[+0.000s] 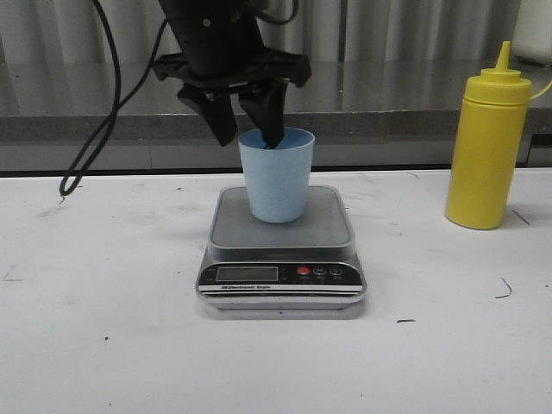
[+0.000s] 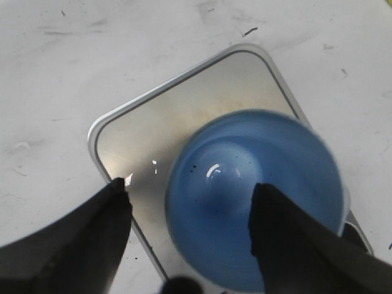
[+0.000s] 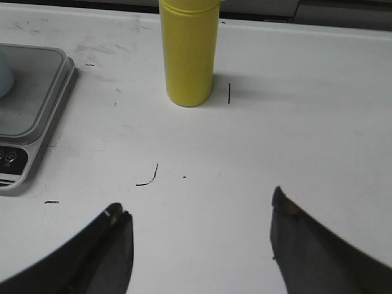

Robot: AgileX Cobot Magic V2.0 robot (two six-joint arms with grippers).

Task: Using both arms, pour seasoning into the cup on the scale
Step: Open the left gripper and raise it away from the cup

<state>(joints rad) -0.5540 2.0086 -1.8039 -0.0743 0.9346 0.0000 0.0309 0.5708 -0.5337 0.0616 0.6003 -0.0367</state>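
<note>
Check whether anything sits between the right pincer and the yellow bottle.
Nothing visible does. In the right wrist view, only bare white table lies between the open right pincer and the yellow bottle; the scale sits off to the side.

cup upright on the scale at table centre, seasoning bottle well right

A white table fills the lower part of the front view, its surface scuffed and dotted with small dark marks, the clearest at about 4 o'clock near the right edge. Behind it, toward 12 o'clock, runs a grey speckled ledge, and above that hangs a pale pleated curtain.
</note>
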